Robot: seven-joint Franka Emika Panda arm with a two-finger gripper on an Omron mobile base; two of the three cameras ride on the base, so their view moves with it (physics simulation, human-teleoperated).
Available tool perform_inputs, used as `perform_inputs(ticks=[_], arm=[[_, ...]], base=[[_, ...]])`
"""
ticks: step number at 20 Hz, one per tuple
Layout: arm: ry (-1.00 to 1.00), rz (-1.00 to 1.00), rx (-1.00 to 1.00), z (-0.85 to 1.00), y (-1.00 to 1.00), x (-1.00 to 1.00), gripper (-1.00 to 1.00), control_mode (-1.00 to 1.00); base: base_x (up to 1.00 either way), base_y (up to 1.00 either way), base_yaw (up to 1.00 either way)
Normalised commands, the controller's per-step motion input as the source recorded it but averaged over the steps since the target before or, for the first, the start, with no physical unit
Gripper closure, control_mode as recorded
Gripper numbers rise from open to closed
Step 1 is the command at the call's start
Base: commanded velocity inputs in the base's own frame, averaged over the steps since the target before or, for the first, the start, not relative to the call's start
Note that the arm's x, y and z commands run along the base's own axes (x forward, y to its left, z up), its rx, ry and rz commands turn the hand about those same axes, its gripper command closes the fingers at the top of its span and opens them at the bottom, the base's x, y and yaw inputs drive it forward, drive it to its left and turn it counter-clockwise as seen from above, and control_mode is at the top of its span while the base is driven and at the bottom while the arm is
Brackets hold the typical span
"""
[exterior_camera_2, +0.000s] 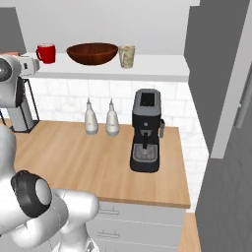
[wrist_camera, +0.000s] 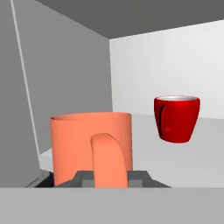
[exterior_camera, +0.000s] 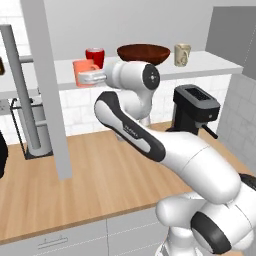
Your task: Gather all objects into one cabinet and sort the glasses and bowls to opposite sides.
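The white arm with dark joints rises from its base, folds at a raised elbow and stretches its forearm level towards the left in the left base view. Its claw (exterior_camera: 84,77) points sideways at shelf height, fingers drawn narrow on the handle of the coral-orange handled mug (wrist_camera: 91,146), which stands upright right before the wrist
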Motion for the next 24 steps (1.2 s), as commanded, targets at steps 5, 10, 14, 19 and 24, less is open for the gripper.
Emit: perform_inputs(ticks=[5,10,14,19,24], arm=[[0.00,0.00,0.00,0.00,0.13,0.51,1.00,-1.00],[0.00,0.00,-0.01,-0.20,0.23,0.30,1.00,-1.00],[-0.02,0.00,0.00,-0.25,0.15,0.21,1.00,-1.00],[-0.01,0.00,0.00,-0.17,0.16,0.21,1.00,-1.00],[0.00,-0.03,0.00,-0.07,0.30,0.25,1.00,-1.00]], base=[[0.00,0.00,0.00],[0.00,0.00,0.00],[0.00,0.00,0.00],[0.00,0.00,0.00],[0.00,0.00,0.00]])
